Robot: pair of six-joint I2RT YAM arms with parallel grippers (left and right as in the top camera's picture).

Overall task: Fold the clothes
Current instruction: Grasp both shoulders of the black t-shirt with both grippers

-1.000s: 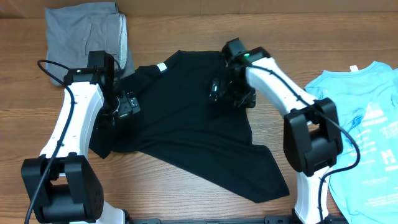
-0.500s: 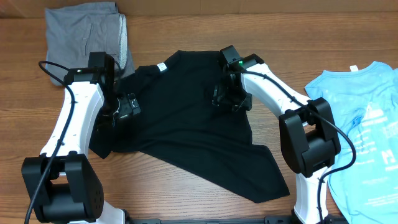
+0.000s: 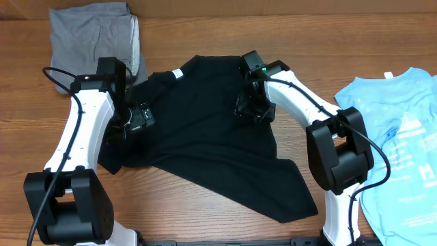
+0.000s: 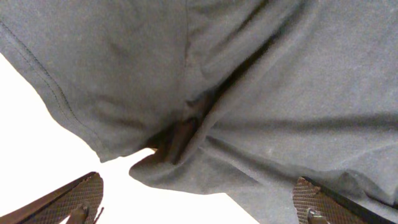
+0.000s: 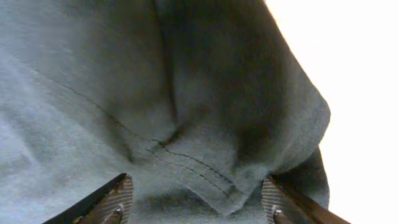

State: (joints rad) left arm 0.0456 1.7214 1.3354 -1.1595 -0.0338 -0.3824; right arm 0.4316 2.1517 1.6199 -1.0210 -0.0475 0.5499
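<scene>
The black tee (image 3: 205,143) is lying crumpled in the middle of the table (image 3: 287,41). One hem corner is nearest the arm bases, and the neck with its white label (image 3: 178,73) points away. The left gripper (image 3: 140,116) sits well above the tee's left sleeve with its jaws spread wide and nothing held; the wrist cam just shows a wrinkled cloth edge. The right gripper (image 3: 251,109) is down at the right sleeve, jaws partway apart with a stitched hem fold between them. Can't tell if it's actually pinching it. The blue tee (image 3: 403,137) lies flat off to the right, well apart. The folded grey garment (image 3: 92,37) is far left, just beside the black sleeve.
</scene>
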